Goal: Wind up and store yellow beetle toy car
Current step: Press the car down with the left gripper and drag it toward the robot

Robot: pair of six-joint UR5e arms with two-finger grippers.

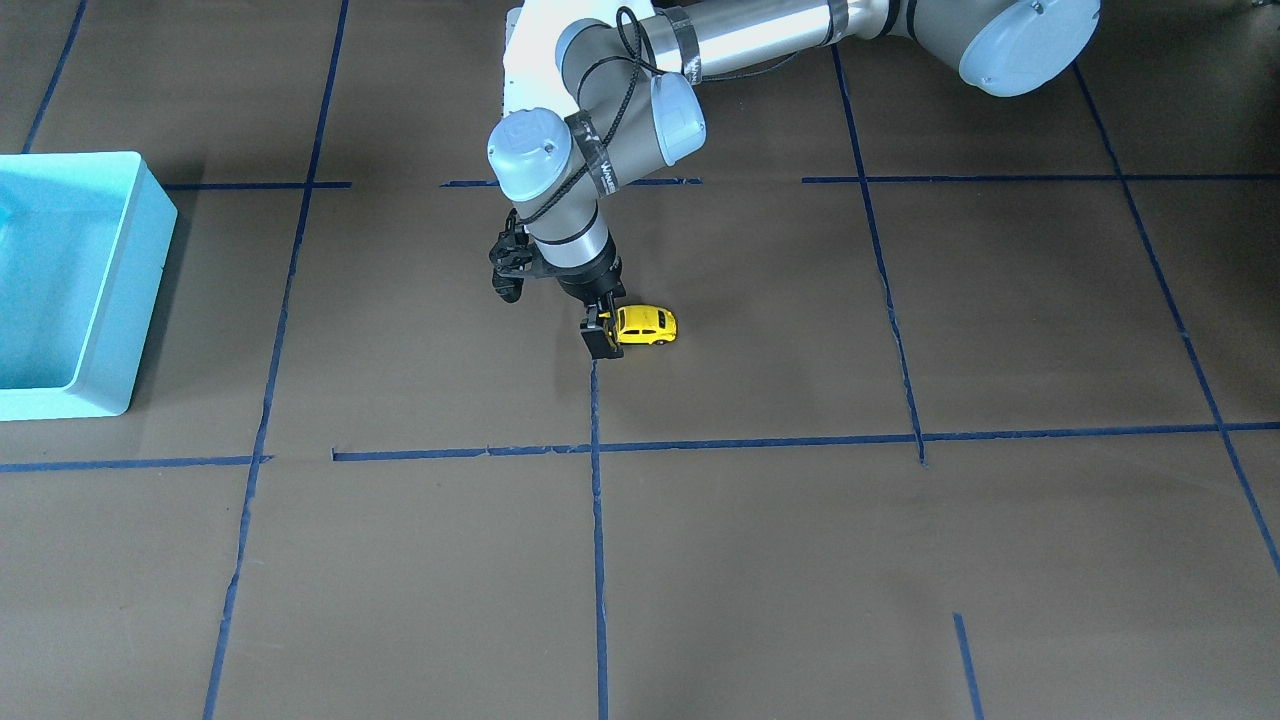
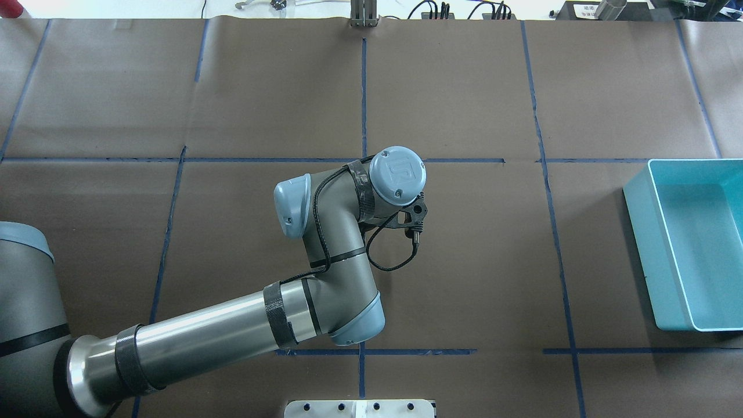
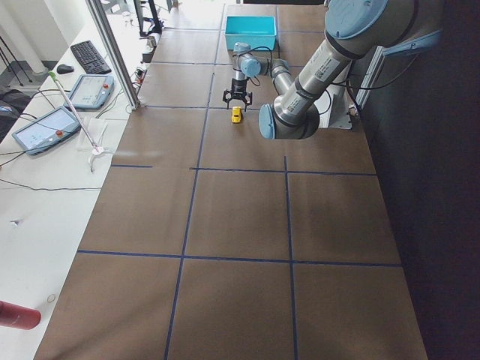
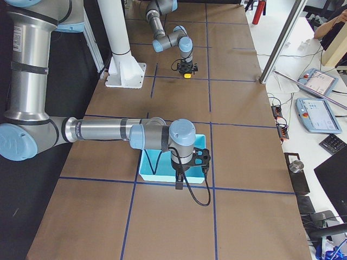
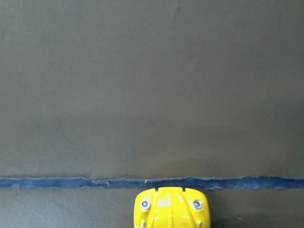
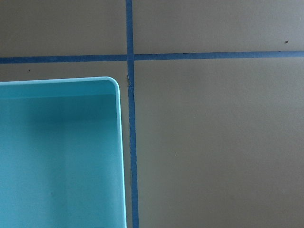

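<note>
The yellow beetle toy car (image 1: 648,325) stands on its wheels on the brown table, beside a blue tape line. My left gripper (image 1: 603,325) points straight down with its black fingers (image 1: 598,340) still open around one end of the car. In the left wrist view the car's rounded end (image 5: 171,209) with two small lamps fills the bottom centre. The overhead view hides car and gripper under the left wrist (image 2: 397,175). My right gripper (image 4: 179,179) hangs above the turquoise bin (image 4: 154,174); I cannot tell whether it is open or shut.
The turquoise bin (image 1: 150,290) sits far off toward the robot's right (image 2: 638,255); its corner rim (image 6: 118,142) shows in the right wrist view. Blue tape lines cross the brown table cover. A white mounting post (image 4: 122,65) stands at the robot's side.
</note>
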